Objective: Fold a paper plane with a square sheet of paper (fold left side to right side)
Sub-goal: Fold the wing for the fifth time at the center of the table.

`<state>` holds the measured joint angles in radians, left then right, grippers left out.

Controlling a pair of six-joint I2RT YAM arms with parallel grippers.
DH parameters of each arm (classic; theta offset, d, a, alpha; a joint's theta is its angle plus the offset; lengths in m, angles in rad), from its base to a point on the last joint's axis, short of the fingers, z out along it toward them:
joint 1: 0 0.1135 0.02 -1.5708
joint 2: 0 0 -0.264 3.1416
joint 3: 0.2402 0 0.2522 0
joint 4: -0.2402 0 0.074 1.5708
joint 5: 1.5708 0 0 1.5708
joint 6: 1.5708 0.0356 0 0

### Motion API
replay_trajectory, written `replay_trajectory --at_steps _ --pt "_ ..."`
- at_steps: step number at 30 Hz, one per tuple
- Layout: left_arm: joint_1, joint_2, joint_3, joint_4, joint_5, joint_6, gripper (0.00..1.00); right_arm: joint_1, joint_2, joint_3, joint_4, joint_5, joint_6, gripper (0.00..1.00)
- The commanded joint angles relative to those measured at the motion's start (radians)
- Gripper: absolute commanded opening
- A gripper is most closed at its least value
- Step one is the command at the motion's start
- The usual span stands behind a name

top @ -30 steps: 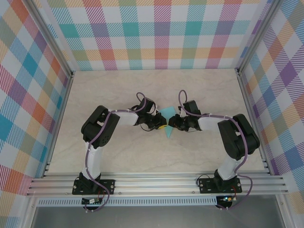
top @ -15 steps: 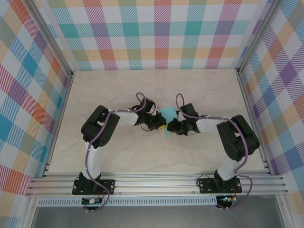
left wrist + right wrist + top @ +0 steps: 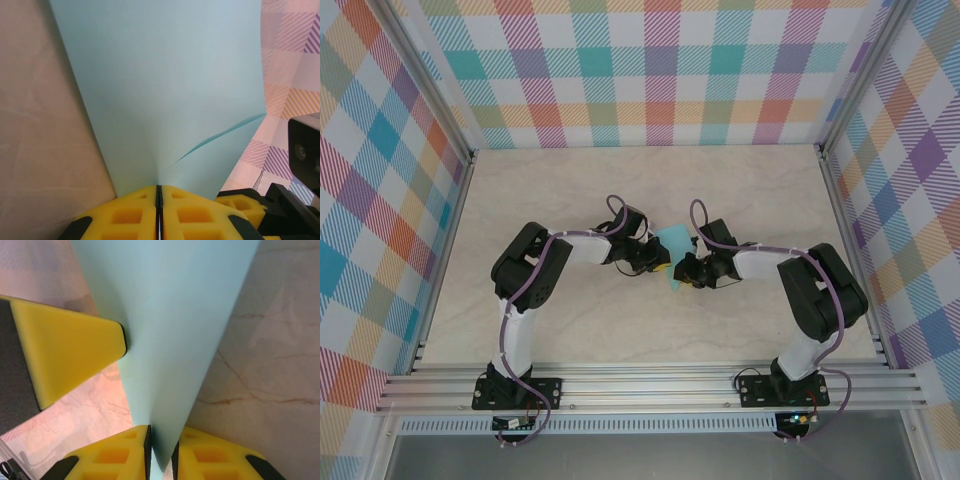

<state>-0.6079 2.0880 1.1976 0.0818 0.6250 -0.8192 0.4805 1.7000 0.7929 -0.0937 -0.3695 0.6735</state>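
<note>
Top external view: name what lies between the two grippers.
The folded turquoise paper sits between the left gripper and right gripper; both wrist views show it too.

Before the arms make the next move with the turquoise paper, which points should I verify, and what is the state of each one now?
1. Left tool shut on the paper: ok.
2. Paper between the right tool pads: ok.
3. Right tool clamped firmly: cannot tell; a gap shows between its pads.
4. Tools apart from each other: ok, though close.
5. Folded edges aligned: cannot tell.
</note>
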Motion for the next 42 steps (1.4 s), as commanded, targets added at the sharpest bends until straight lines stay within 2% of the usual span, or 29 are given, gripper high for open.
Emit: replay_trajectory --at_steps 1,14,21,26,30,42 --pt "-0.009 0.041 -0.001 -0.054 -0.048 -0.008 0.09 0.017 -0.026 0.021 -0.07 -0.028 0.004 0.18" --pt "-0.009 0.04 0.002 -0.063 -0.053 -0.003 0.08 0.027 -0.015 0.045 -0.108 -0.043 -0.008 0.12" --pt "-0.009 0.042 0.007 -0.069 -0.054 -0.002 0.08 0.029 -0.012 0.049 -0.109 -0.052 -0.013 0.0" --pt "-0.008 0.044 0.008 -0.073 -0.054 -0.002 0.07 0.029 -0.016 0.048 -0.107 -0.049 -0.015 0.0" --pt "-0.009 0.042 0.007 -0.078 -0.057 0.0 0.07 0.021 -0.01 0.063 -0.116 -0.029 -0.038 0.17" --pt "-0.009 0.04 0.007 -0.08 -0.06 0.003 0.06 -0.075 0.057 0.176 -0.102 -0.051 -0.125 0.32"
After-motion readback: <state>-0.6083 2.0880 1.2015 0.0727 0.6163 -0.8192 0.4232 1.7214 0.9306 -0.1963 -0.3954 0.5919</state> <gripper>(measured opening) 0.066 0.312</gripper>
